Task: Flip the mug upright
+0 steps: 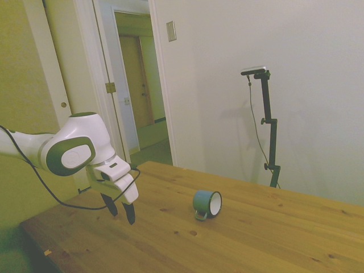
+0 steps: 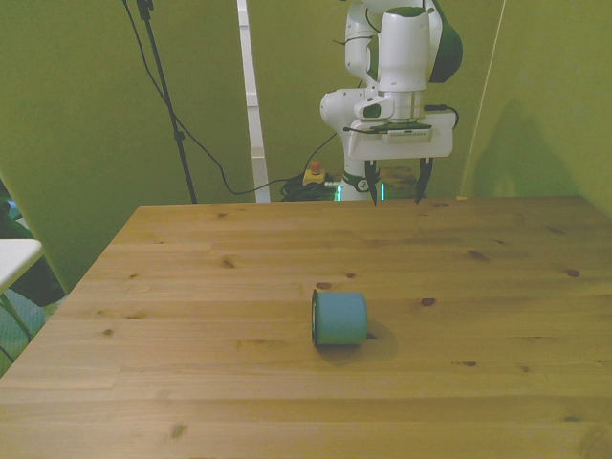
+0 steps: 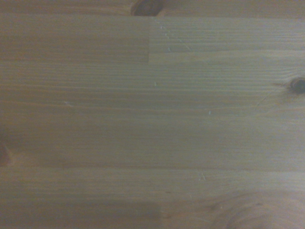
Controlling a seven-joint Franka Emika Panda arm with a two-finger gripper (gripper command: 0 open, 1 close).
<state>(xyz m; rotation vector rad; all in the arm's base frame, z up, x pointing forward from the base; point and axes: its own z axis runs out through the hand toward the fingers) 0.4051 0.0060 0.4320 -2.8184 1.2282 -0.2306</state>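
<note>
the table (image 1: 273, 239) fills the lower half of each frame, bare pine with dark knots, and the wrist view shows only its grain. the arm (image 1: 68, 151) comes in at the left of the side view and sits at top centre of the front view, its claw (image 2: 394, 186) hanging just above the far edge with its 2 fingers spread and holding nothing. the mug (image 2: 339, 318) lies on its side near the middle of the table, well apart from the claw, lower in the front view and right of it in the side view, white mouth toward the side view's right, handle against the wood. it looks light, stiff and smooth, likely to roll; a pinch over the rim wall seems the surest hold.
</note>
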